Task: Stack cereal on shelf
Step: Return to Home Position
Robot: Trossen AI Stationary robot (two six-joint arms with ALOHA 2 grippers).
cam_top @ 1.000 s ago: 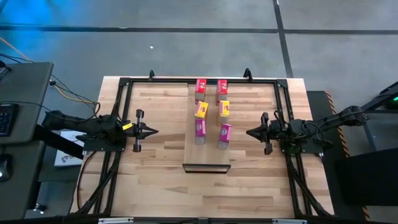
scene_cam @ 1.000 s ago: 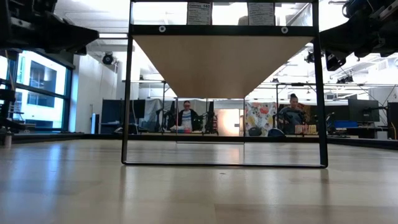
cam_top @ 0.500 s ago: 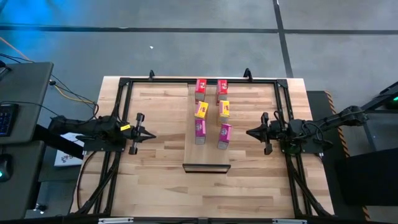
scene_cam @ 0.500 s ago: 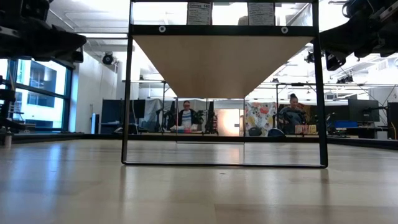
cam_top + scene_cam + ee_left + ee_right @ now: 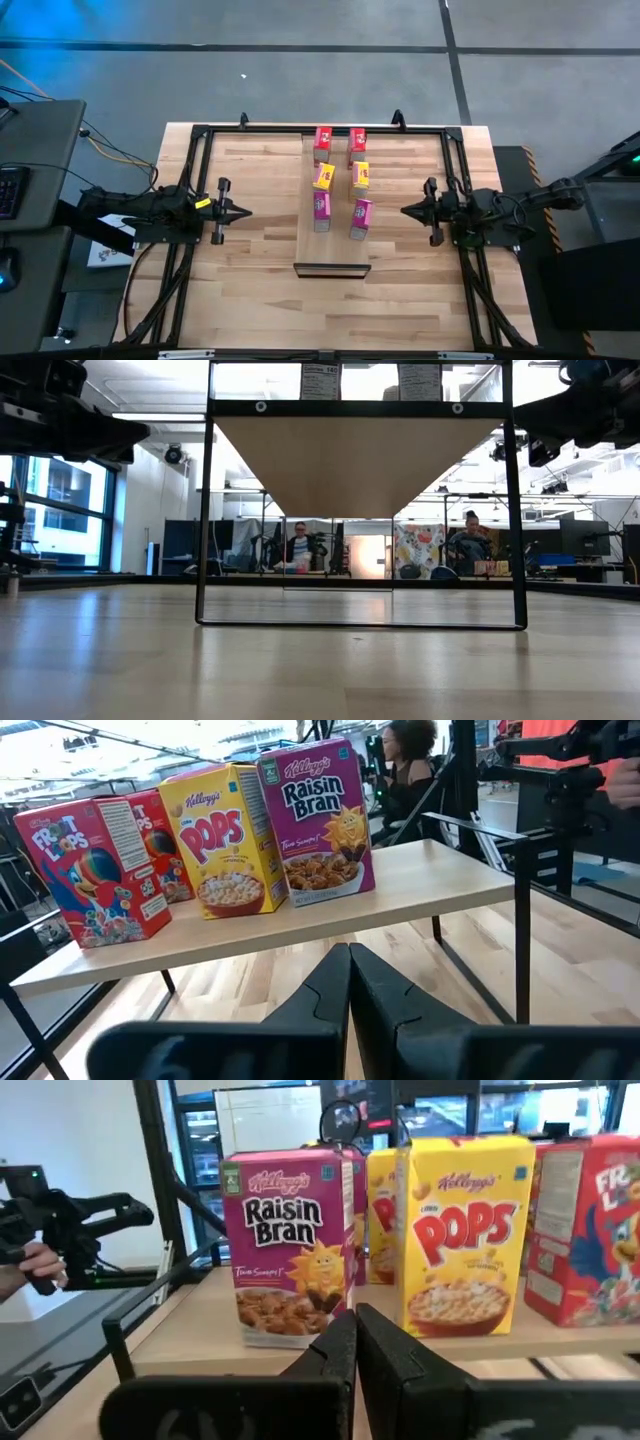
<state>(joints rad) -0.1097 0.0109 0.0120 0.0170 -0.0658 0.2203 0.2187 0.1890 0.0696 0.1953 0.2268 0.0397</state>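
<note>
Six cereal boxes on shelf, two red, two yellow, two magenta; left gripper, right gripper, both pinched closed

We see a striped wooden table edged by a black metal frame, standing on a grey floor. A dark side desk with a keyboard sits to its left. In the low view, one person and another person sit in the room behind, which has a large window.
</note>
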